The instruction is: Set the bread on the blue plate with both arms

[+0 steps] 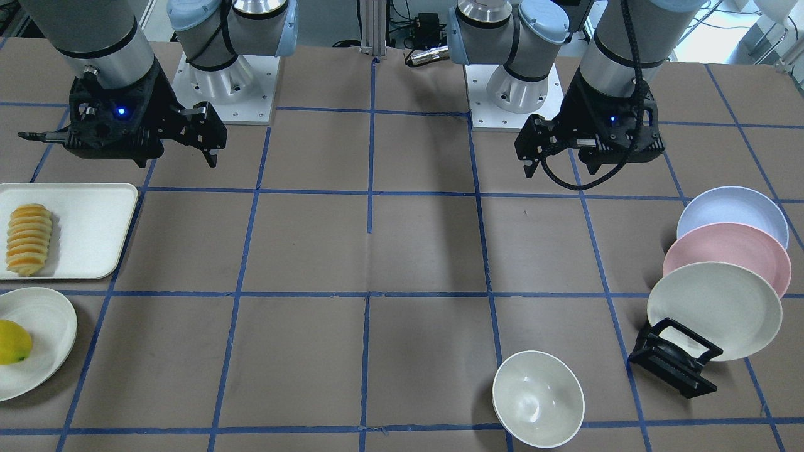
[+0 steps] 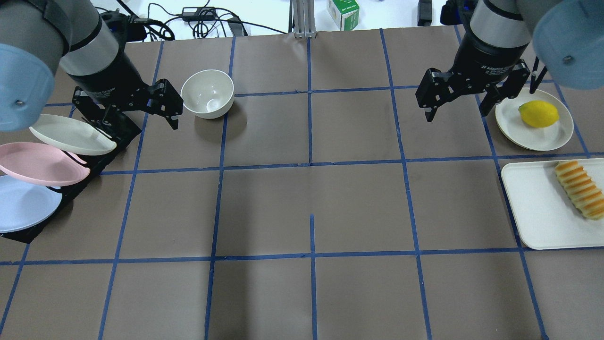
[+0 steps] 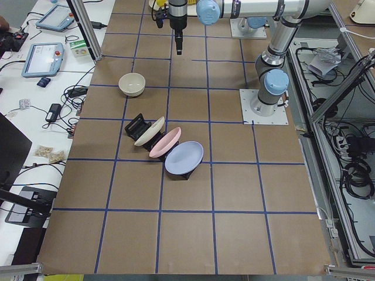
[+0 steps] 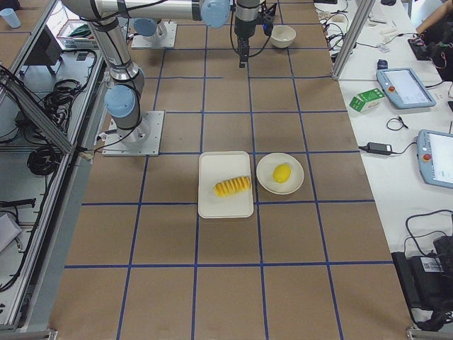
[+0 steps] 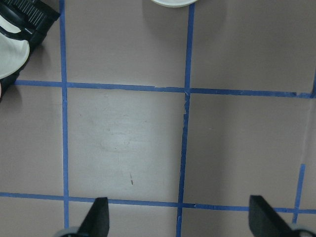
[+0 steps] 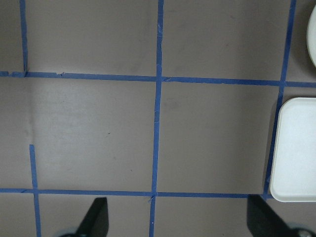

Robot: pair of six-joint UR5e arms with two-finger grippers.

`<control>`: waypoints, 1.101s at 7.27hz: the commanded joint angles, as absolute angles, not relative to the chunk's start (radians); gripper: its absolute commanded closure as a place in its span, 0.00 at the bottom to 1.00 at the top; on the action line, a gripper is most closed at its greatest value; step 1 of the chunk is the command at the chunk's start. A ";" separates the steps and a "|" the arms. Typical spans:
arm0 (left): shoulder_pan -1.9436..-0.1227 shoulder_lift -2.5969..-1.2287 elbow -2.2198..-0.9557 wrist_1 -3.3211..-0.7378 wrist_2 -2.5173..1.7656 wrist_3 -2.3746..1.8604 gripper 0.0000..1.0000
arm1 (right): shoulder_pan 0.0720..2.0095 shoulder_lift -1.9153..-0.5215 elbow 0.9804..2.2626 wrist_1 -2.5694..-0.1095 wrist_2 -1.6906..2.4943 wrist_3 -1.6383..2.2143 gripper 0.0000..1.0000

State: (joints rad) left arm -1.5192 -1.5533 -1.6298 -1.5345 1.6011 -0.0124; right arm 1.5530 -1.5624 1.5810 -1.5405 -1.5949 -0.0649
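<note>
Left gripper [image 5: 180,218] hovered away from the blue plate [image 2: 23,203] (tilted in a rack [image 1: 675,361]); right gripper [image 2: 457,107] and bread [image 2: 579,189] were far from it. Both gaped empty; a rim pinch seemed wisest.

bread [image 2: 580,189]: open above | blue plate [image 2: 23,203]: rack [image 1: 675,361] end, pink plate [image 2: 40,163] beside | bowl [image 2: 207,93]: near left claw [image 5: 180,217]
</note>
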 commanded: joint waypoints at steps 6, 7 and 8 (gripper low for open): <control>-1.259 -1.571 -1.573 -1.534 1.597 -0.002 0.00 | 1.470 -1.577 1.592 -1.522 -1.693 -0.148 0.00; -1.191 -1.571 -1.540 -1.534 1.595 0.047 0.00 | 1.365 -1.578 1.623 -1.522 -1.675 -0.197 0.00; -1.107 -1.583 -1.511 -1.535 1.600 0.183 0.00 | 1.274 -1.578 1.659 -1.548 -1.643 -0.322 0.00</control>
